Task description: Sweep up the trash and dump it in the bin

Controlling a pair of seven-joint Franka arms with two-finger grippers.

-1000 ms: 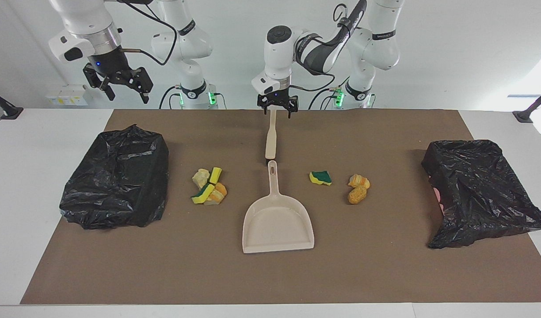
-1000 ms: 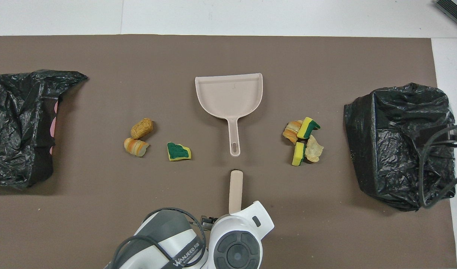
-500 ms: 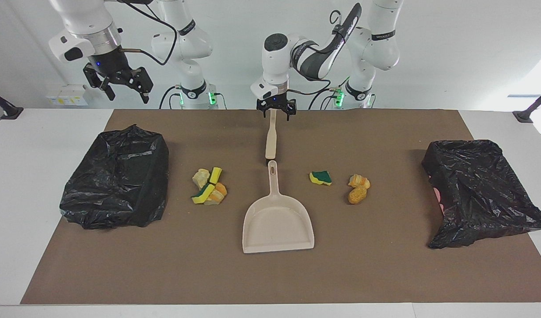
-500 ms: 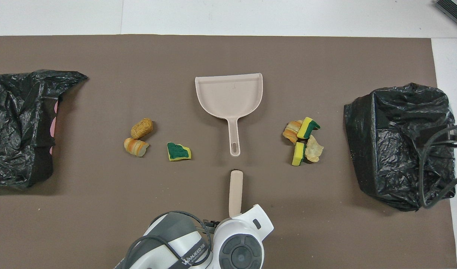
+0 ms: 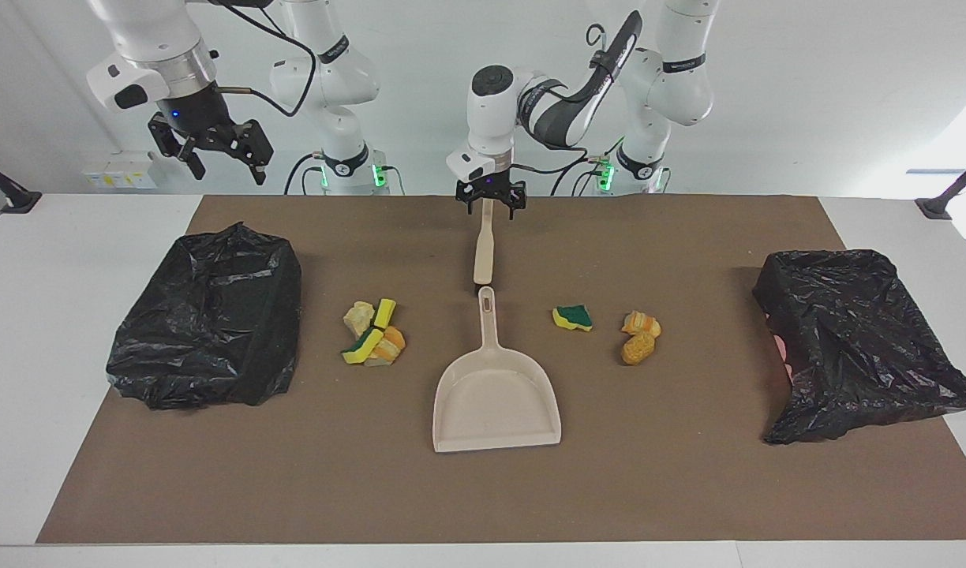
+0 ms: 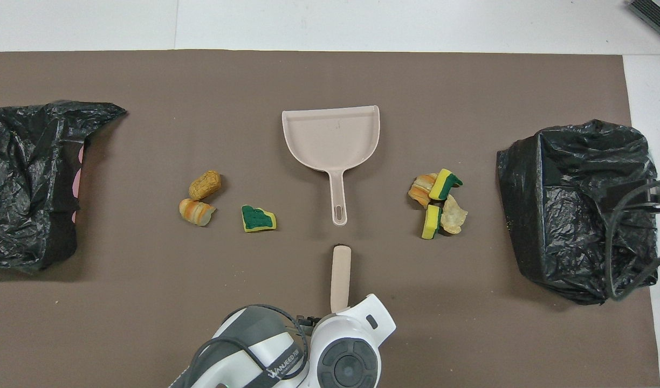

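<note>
Left claw [image 5: 489,207] open astride brush [image 5: 484,251]

brush [image 6: 341,275] head hidden under left arm, bin [image 6: 22,183] cut off by edge

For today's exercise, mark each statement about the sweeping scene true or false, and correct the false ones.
1. The dustpan lies empty on the brown mat. True.
2. The left gripper is over the brush. True.
3. The right gripper holds the dustpan. False: it hangs open in the air, holding nothing.
4. All the trash lies in one pile. False: one cluster lies toward the right arm's end, and a green-backed chunk and orange chunks toward the left arm's end.
5. Two black-bagged bins stand at the mat's ends. True.
</note>
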